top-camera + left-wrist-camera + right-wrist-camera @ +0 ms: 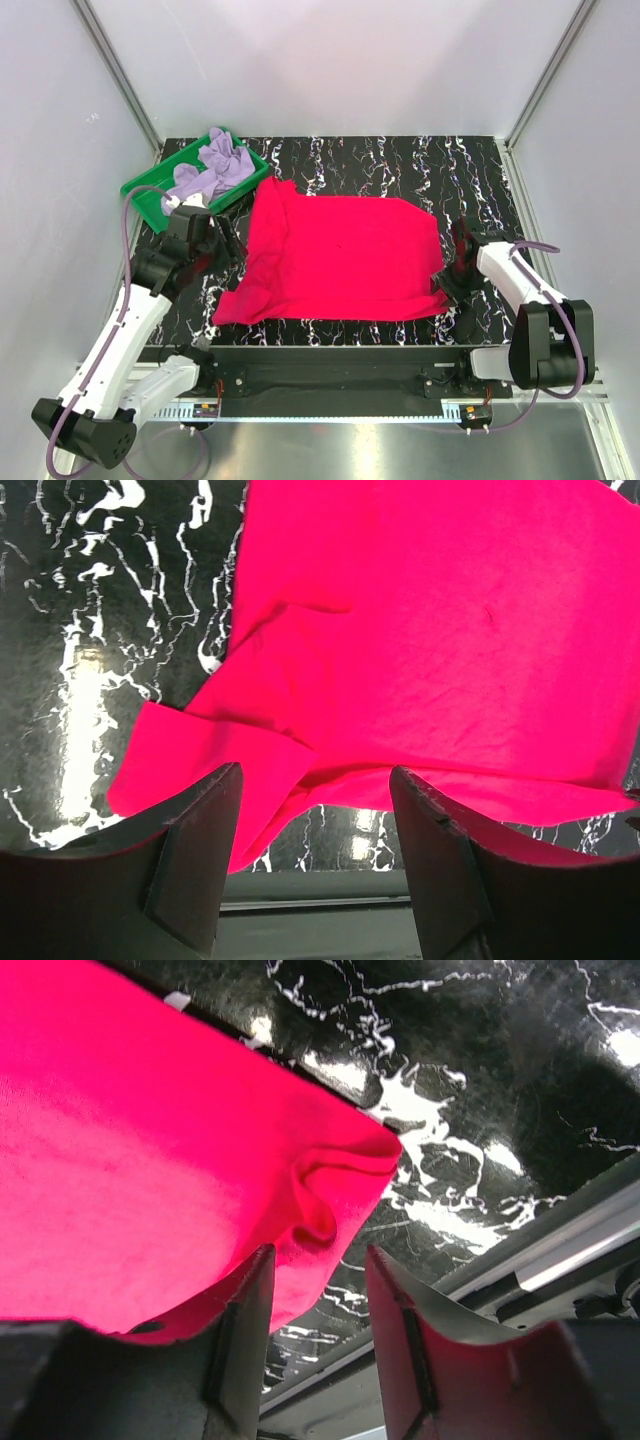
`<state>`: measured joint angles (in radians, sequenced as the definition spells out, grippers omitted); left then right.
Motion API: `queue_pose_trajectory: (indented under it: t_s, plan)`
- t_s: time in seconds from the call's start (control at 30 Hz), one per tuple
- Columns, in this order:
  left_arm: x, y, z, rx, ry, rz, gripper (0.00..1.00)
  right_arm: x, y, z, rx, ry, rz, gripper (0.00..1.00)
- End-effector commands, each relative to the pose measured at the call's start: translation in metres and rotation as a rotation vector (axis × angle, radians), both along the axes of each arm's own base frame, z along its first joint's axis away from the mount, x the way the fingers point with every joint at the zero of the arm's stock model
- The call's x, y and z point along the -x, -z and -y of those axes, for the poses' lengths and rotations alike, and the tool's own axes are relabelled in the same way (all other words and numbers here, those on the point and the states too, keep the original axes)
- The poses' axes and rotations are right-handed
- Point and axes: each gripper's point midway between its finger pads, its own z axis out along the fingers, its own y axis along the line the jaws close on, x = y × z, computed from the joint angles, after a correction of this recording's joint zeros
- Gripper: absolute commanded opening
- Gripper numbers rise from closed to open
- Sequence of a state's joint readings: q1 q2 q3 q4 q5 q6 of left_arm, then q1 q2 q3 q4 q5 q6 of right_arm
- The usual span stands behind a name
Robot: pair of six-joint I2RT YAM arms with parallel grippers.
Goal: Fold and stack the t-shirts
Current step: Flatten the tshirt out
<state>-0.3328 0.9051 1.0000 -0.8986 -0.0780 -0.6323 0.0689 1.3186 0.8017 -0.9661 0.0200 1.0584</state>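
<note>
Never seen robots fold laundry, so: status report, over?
Left pincer open at left edge of the crimson cloth t-shirt; right pincer open at its right near corner. Shirt spread out, unfolded. Pale lavender cloth shirt heaped in green plastic tray; nothing blocking.

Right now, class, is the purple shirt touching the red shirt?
Apart. Top view: the purple shirt lies in the green tray, whose rim separates it from the red shirt.

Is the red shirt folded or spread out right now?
Spread out. The red shirt lies broad and flat on the table, only its near-left sleeve and near-right corner rumpled; no clean fold shows.
</note>
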Motion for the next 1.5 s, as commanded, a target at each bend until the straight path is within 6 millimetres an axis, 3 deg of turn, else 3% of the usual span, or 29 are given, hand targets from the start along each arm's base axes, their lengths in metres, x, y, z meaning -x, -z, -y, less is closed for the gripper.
queue_pose_trajectory:
  t_s: [0.0,0.23,0.27,0.3,0.43,0.5,0.67,0.73,0.87,1.03,1.23,1.47]
  plan:
    - [-0.003,-0.019,-0.011,-0.025,-0.035,0.043,0.66,-0.010,0.008,0.010,0.051,0.043,0.020,0.46]
    - [0.006,-0.008,-0.034,-0.044,-0.135,-0.062,0.73,-0.014,0.009,0.021,0.102,0.019,0.011,0.19]
    - [0.007,-0.005,-0.036,-0.043,-0.144,-0.073,0.73,-0.018,0.005,0.027,0.130,0.017,0.021,0.05]
    - [0.008,-0.004,-0.038,-0.042,-0.149,-0.082,0.73,-0.018,0.005,0.031,0.144,0.003,0.013,0.00]
    - [0.005,0.008,-0.045,-0.030,-0.202,-0.128,0.71,-0.014,-0.004,0.047,0.203,-0.009,-0.005,0.00]
    - [0.005,0.024,-0.037,0.020,-0.194,-0.186,0.69,-0.010,-0.006,0.053,0.227,-0.019,0.003,0.00]
    - [0.016,0.082,-0.023,0.117,-0.265,-0.410,0.61,-0.005,0.002,0.046,0.184,-0.043,-0.002,0.00]
    - [0.022,0.101,-0.024,0.132,-0.317,-0.432,0.53,-0.009,0.003,0.044,0.171,-0.057,0.000,0.00]
    - [0.013,0.117,-0.034,0.114,-0.421,-0.409,0.47,-0.010,0.004,0.042,0.161,-0.078,0.009,0.00]
    - [0.003,0.134,-0.045,0.051,-0.480,-0.431,0.55,-0.008,0.006,0.040,0.152,-0.096,0.007,0.00]
    - [-0.009,0.160,-0.045,0.031,-0.500,-0.476,0.55,-0.011,0.007,0.039,0.141,-0.112,0.011,0.00]
    - [-0.018,0.166,-0.052,-0.008,-0.519,-0.472,0.51,-0.012,0.008,0.037,0.134,-0.133,0.011,0.00]
